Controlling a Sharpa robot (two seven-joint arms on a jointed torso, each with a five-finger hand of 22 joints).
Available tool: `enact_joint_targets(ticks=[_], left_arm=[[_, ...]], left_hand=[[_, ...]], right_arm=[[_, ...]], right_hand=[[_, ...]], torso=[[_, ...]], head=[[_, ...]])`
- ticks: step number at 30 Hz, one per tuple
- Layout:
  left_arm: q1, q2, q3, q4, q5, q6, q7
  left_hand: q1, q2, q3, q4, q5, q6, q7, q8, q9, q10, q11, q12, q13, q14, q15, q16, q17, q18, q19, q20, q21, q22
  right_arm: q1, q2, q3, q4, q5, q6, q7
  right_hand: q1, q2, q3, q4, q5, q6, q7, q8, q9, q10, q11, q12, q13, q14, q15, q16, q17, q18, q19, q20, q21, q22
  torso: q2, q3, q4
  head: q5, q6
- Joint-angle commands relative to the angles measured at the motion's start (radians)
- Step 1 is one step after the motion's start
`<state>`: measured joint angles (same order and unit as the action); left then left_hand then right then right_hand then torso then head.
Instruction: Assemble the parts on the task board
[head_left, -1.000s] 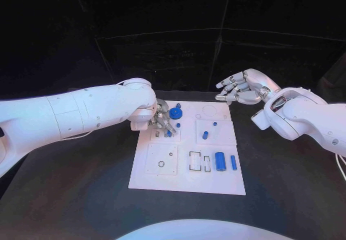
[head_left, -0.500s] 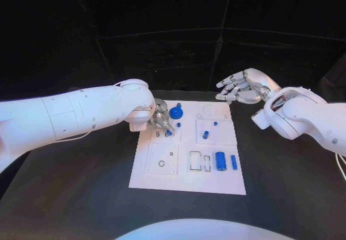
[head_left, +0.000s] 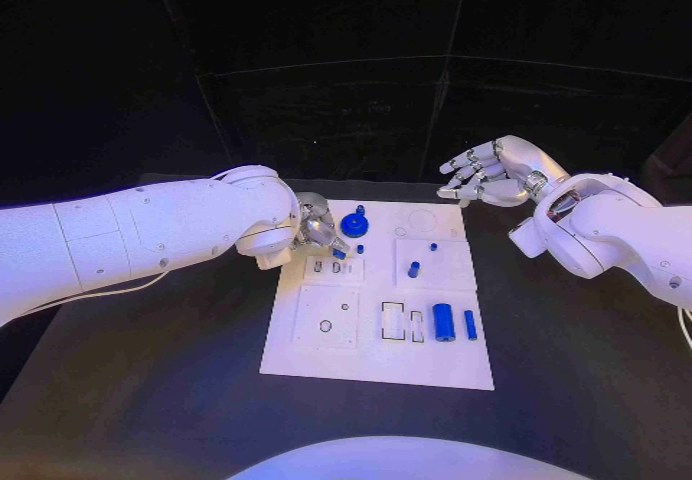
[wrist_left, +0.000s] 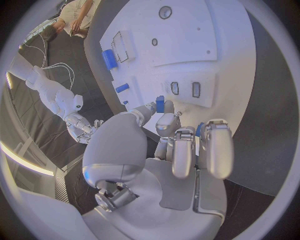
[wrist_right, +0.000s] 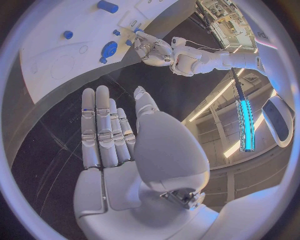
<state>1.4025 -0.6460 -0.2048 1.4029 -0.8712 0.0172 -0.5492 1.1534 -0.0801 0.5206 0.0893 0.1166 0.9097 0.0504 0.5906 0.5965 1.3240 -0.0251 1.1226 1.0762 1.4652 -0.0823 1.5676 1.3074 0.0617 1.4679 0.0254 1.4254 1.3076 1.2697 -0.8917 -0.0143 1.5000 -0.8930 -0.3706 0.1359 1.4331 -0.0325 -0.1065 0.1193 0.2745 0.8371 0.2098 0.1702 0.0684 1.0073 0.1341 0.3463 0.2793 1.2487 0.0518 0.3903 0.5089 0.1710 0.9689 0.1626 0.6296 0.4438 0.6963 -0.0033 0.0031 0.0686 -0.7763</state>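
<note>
The task board (head_left: 378, 340) lies flat in the middle of the black table (head_left: 144, 400), its long side running away from the robot.

Left hand (head_left: 320, 234): positioned over the board's far left section. In the left wrist view, a small blue peg (wrist_left: 160, 104) is pinched at the fingertips (wrist_left: 150, 107), just beside a pair of narrow slots (wrist_left: 185, 88) in a raised white panel. In the head view the same peg (head_left: 339, 254) sits at the tip of the hand, just beside the slots.

Right hand (head_left: 490, 172): located beyond the board's far right corner, clear of the board and well apart from every part. The right wrist view shows its fingers (wrist_right: 103, 125) extended side by side with an empty palm; it grasps nothing.

Parts on the board:
- A blue round knob (head_left: 355, 222) stands on the far section, just beside the left hand.
- A short blue pin (head_left: 414, 268) stands in the right middle panel.
- A thick blue cylinder (head_left: 443, 322) and a thinner blue rod (head_left: 469, 323) lie side by side on the near right section, next to two rectangular cut-outs (head_left: 392, 319).
</note>
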Motion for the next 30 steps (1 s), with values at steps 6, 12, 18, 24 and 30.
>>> enact_joint_targets(ticks=[6,12,18,24,30], left_arm=[[-0.013,-0.013,-0.021,0.015,0.018,-0.117,0.017],[-0.022,-0.015,-0.031,0.020,0.000,-0.116,0.010],[-0.026,-0.016,-0.033,0.023,-0.012,-0.103,0.001],[-0.029,-0.016,-0.034,0.026,-0.018,-0.085,-0.008],[-0.030,-0.015,-0.034,0.023,-0.021,-0.060,-0.019]], left_hand=[[-0.016,-0.004,0.194,-0.182,0.014,0.008,0.000,0.008,0.004,0.008,0.000,0.003,-0.001,0.106,-0.002,0.003,0.263,-0.013,0.021,0.000,0.000,0.036],[-0.019,-0.005,0.199,-0.182,0.016,0.009,0.000,0.010,0.005,0.007,0.000,0.001,-0.004,0.106,-0.002,0.003,0.263,-0.013,0.021,-0.001,0.000,0.037],[-0.022,-0.007,0.203,-0.183,0.018,0.009,0.000,0.012,0.007,0.007,0.000,-0.002,-0.007,0.106,-0.003,0.003,0.263,-0.013,0.022,-0.001,0.002,0.039],[-0.023,-0.008,0.206,-0.184,0.020,0.009,0.000,0.013,0.007,0.007,0.000,-0.001,-0.006,0.106,-0.003,0.003,0.263,-0.013,0.022,-0.001,0.002,0.040],[-0.026,-0.010,0.209,-0.184,0.023,0.009,-0.001,0.014,0.009,0.008,-0.001,-0.001,-0.007,0.106,-0.003,0.003,0.263,-0.013,0.022,-0.001,0.002,0.040]], right_arm=[[0.002,0.001,0.001,-0.006,0.007,-0.005,0.009],[0.002,0.001,0.001,-0.009,0.031,-0.005,0.010],[0.002,-0.001,0.001,-0.011,0.077,-0.005,0.013],[0.002,-0.001,0.001,-0.011,0.090,-0.005,0.015],[0.002,-0.001,0.001,-0.012,0.093,-0.004,0.017]], right_hand=[[0.002,0.007,-0.008,-0.002,0.006,-0.007,0.002,0.011,0.000,-0.016,0.002,-0.005,-0.018,-0.005,0.009,-0.013,-0.006,0.010,0.006,0.003,-0.014,-0.007],[0.003,0.008,-0.009,-0.004,0.006,-0.009,0.003,0.013,0.000,-0.019,0.003,-0.005,-0.025,-0.007,0.010,-0.018,-0.009,0.010,0.006,0.004,-0.019,-0.011],[0.004,0.011,-0.009,-0.006,0.008,-0.012,0.004,0.015,0.000,-0.023,0.004,-0.004,-0.035,-0.009,0.011,-0.024,-0.012,0.010,0.006,0.005,-0.026,-0.015],[0.004,0.011,-0.009,-0.007,0.009,-0.013,0.005,0.016,0.000,-0.024,0.005,-0.004,-0.038,-0.009,0.011,-0.026,-0.014,0.010,0.007,0.006,-0.028,-0.016],[0.004,0.011,-0.009,-0.008,0.009,-0.013,0.005,0.016,0.000,-0.024,0.005,-0.004,-0.039,-0.010,0.012,-0.027,-0.014,0.010,0.007,0.006,-0.028,-0.016]], torso=[[-0.002,0.0010,0.0038],[0.000,0.0012,0.0014],[0.000,0.0006,0.0026],[0.001,0.0007,0.0021],[0.000,0.0009,0.0017]], head=[[0.003,-0.002],[0.006,0.000],[0.007,-0.002],[0.009,-0.003],[0.010,-0.004]])
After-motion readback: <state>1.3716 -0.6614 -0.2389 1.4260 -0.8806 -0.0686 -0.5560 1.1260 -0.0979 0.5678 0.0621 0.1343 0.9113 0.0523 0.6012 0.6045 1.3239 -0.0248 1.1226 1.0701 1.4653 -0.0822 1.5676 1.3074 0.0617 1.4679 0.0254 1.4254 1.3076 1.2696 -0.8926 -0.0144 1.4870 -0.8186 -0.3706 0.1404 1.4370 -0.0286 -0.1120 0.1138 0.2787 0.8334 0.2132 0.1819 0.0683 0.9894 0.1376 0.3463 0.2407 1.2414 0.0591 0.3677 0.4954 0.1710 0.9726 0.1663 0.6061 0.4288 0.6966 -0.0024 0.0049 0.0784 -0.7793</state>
